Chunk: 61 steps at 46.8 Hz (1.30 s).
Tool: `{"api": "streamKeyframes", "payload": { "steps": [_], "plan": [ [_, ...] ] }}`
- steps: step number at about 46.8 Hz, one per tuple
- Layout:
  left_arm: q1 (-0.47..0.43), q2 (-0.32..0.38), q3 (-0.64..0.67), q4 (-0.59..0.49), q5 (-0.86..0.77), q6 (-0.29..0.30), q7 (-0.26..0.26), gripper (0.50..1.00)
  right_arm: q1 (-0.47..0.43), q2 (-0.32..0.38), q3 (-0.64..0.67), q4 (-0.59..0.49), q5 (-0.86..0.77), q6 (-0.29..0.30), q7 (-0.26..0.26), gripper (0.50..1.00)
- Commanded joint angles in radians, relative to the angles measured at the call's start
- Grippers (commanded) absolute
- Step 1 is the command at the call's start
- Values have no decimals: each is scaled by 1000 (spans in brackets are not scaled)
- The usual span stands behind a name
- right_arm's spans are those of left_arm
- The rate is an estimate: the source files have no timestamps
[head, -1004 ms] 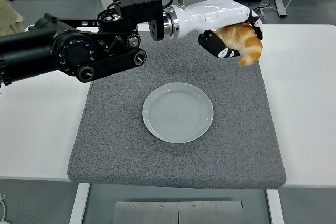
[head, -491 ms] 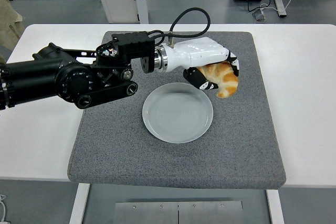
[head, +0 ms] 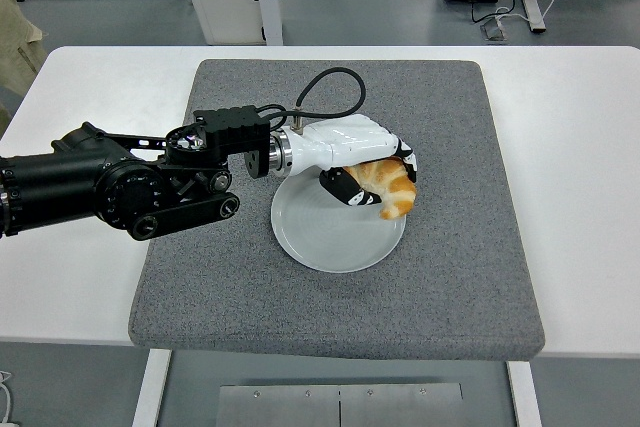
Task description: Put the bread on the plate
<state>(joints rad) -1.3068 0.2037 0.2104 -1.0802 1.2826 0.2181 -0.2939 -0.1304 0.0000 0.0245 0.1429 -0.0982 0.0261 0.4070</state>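
So the left hand [head: 365, 162] had its fingers curled around the bread [head: 391, 187], a golden croissant, and held it over the far right part of the plate [head: 325, 237], though I couldn't tell if it was touching the plate or just above it. The plate sat around the middle of the grey mat [head: 460, 277], which covered the centre of the white tabletop [head: 70, 247], with the black arm reaching in from the tabletop's left edge.

1 bread [head: 391, 187], 1 plate [head: 320, 237], 1 mat [head: 440, 287]
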Motion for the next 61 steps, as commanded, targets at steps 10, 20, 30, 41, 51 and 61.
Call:
{"api": "streamKeyframes", "payload": {
  "steps": [10, 20, 30, 41, 51, 61],
  "plan": [
    [29, 29, 0, 0, 15, 4, -1, 500, 0, 0, 0, 1, 0, 0, 1, 1000],
    [61, 42, 3, 0, 26, 17, -1, 500, 0, 0, 0, 0, 0, 0, 0, 1000],
    [86, 46, 3, 2, 38, 21, -1, 500, 0, 0, 0, 0, 0, 0, 0, 1000],
    [89, 46, 3, 2, 37, 21, 1, 500, 0, 0, 0, 0, 0, 0, 0, 1000],
    [98, 48, 3, 2, 35, 20, -1, 500, 0, 0, 0, 1, 0, 0, 0, 1000],
    [97, 60, 1, -14, 21, 1, -1, 780, 0, 0, 0, 0, 0, 0, 1, 1000]
  ]
}}
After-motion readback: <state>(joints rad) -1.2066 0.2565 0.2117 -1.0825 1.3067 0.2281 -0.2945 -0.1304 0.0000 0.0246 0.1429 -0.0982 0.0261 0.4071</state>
